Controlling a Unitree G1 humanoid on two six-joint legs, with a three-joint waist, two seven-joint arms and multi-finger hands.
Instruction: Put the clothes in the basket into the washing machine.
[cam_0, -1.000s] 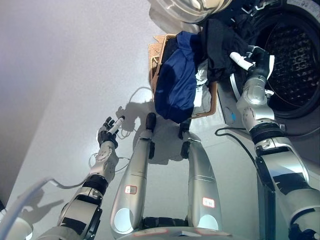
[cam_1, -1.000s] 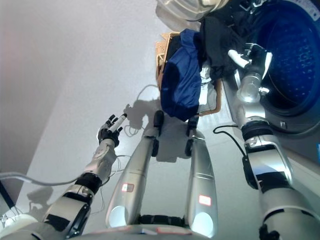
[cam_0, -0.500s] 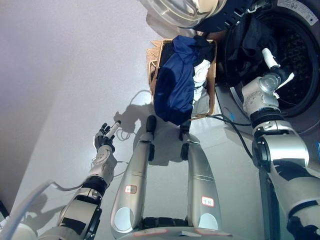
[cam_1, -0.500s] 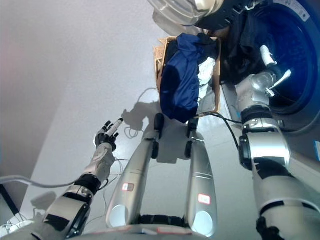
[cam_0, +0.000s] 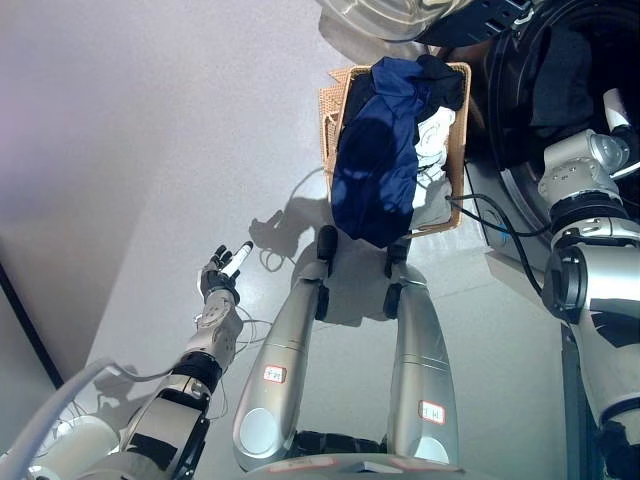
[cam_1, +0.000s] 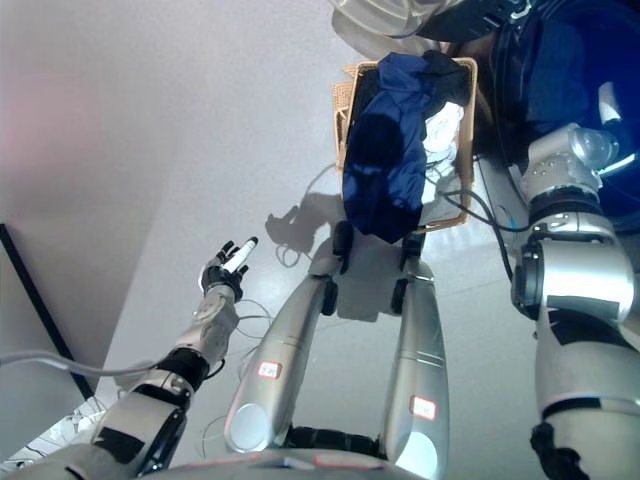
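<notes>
A wicker basket (cam_0: 342, 95) stands on the floor beside the washing machine's open drum (cam_0: 520, 150). A blue garment (cam_0: 372, 170) hangs over the basket's near rim, with white cloth (cam_0: 436, 138) and black cloth (cam_0: 442, 80) behind it. A dark garment (cam_0: 560, 75) lies inside the drum mouth. My right hand (cam_1: 590, 140) reaches into the drum just below that garment; its hold is hidden. My left hand (cam_0: 224, 272) hovers open and empty over the floor at the lower left.
The washer's round glass door (cam_0: 400, 12) hangs open above the basket. A dark strip (cam_0: 25, 320) runs along the wall's foot at the left. White cables (cam_1: 40, 455) lie on the floor at the lower left.
My right hand has carried the black garment from above the basket into the drum. The view has shifted, so the basket sits further right. My left hand stays idle.
</notes>
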